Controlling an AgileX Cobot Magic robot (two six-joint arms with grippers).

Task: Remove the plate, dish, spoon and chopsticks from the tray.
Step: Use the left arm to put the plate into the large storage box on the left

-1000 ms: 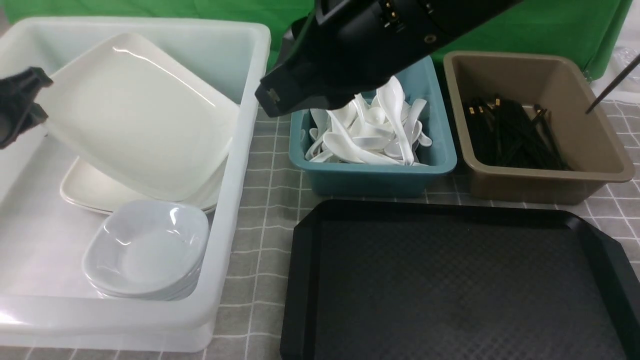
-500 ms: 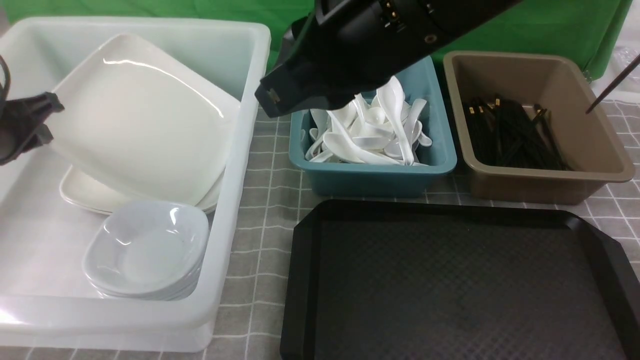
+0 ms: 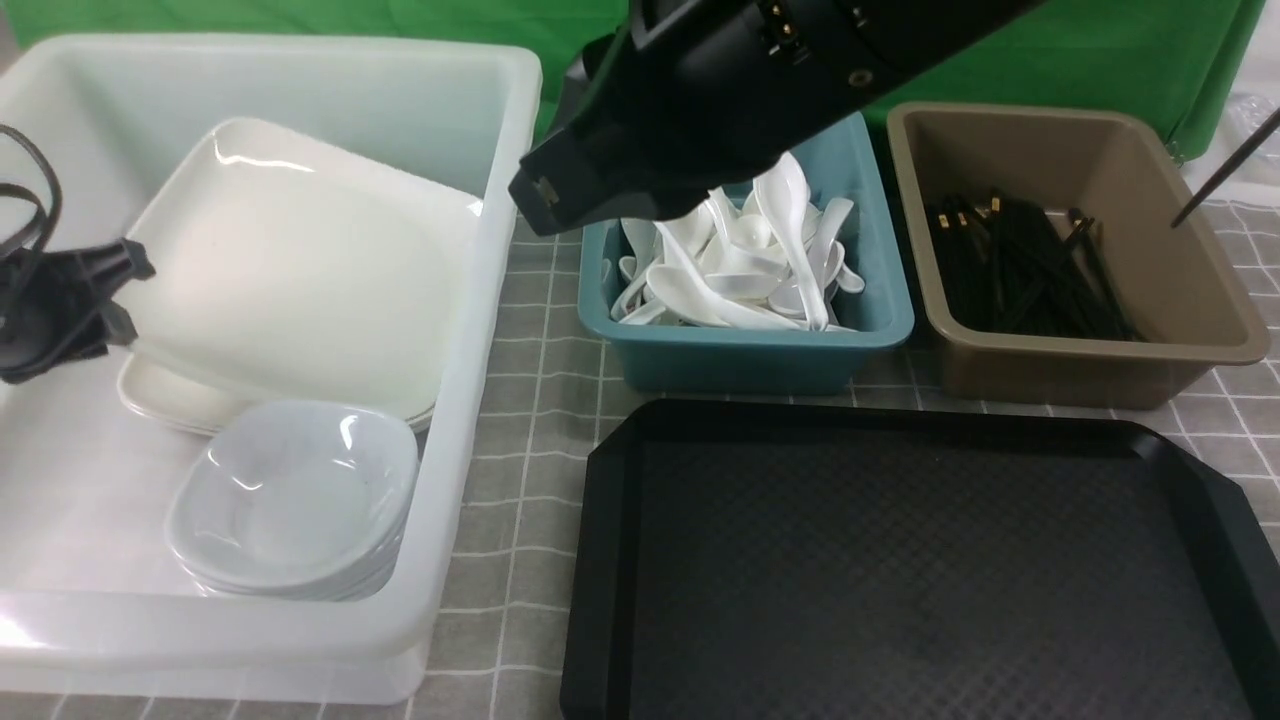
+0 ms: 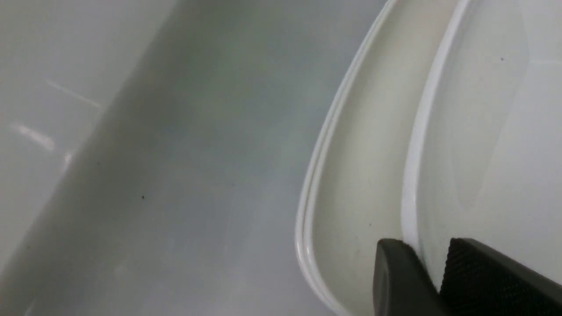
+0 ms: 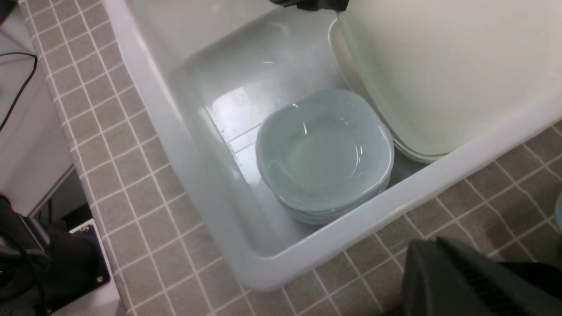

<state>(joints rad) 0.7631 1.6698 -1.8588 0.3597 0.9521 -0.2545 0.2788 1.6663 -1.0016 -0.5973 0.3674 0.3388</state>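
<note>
Your left gripper (image 3: 128,300) is opening around the plate (image 3: 300,280) rim. The plate sits low over stacked plates (image 3: 170,400) in the white tub (image 3: 490,300), behind the dish (image 3: 290,490), well apart from the tray (image 3: 900,570). Right gripper (image 5: 443,281): empty.

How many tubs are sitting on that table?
3: white tub at left, teal tub holding spoons in the middle, brown tub holding chopsticks at right.

Glossy smooth plate (image 3: 300,280); matt textured plastic tray (image 3: 900,570); cloth table cover (image 3: 540,400)
</note>
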